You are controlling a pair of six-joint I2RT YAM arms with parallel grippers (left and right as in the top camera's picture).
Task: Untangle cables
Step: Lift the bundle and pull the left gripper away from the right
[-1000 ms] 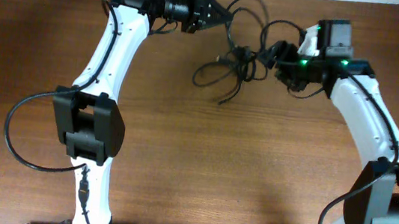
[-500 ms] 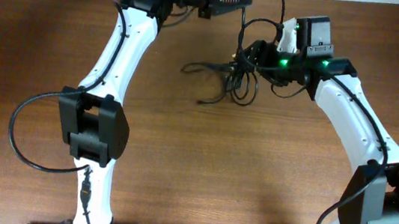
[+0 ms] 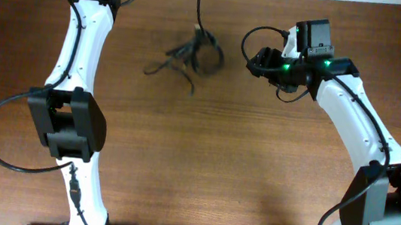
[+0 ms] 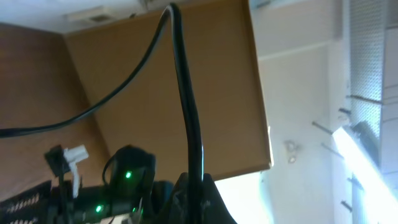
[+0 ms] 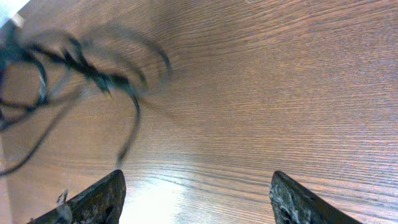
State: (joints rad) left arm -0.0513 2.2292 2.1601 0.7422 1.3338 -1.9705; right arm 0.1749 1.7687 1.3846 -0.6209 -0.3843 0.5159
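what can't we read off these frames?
- Overhead: the left gripper is past the top edge, and the cable it holds exits there too.
- Overhead: the bundle is too small to count cords or trace crossings.
- Right wrist: the bundle is motion-blurred, so plugs are unreadable.
- Left wrist: the cable runs off the left edge, so the bundle isn't shown.

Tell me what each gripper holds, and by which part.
The left gripper pinches one strand of the cables by its cord, no plug showing at the grip; the right gripper is open and holds nothing.
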